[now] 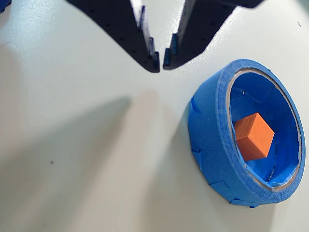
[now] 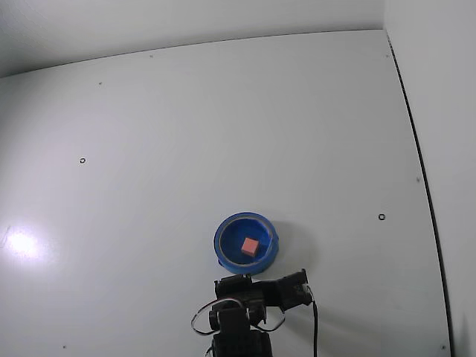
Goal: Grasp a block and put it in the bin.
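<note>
Blue tape wraps the bin (image 1: pixel 212 140), which reads as a tape-covered ring with a thick rim; in the fixed view it sits on the white table (image 2: pixel 223 134) just ahead of the arm's base. We see the block (image 1: pixel 253 137), an orange-salmon cube, lying inside the bin on its floor, tilted a little in the wrist view, with blue floor showing on all sides of it. In the fixed view the block (image 2: pixel 250 245) sits near the centre of the bin (image 2: pixel 222 239).

We read the gripper (image 1: pixel 161 62) as nearly closed: the dark tips stand with only a thin slit between them, and nothing is held. It is off the bin, to the left of the rim in the wrist view, over bare table. In the fixed view the arm (image 2: pixel 249 305) is bunched at the bottom edge and the gripper cannot be made out there.

Step, as we judge it: the placing looks done, block in bin and released. What is left is likely just pulling the arm back to rest; that calls for keeping the fingers clear of the rim so the bin is not nudged.

Counts: one block, one bin, one arm with one gripper. A few small dark marks dot the table. No other blocks in either view.
</note>
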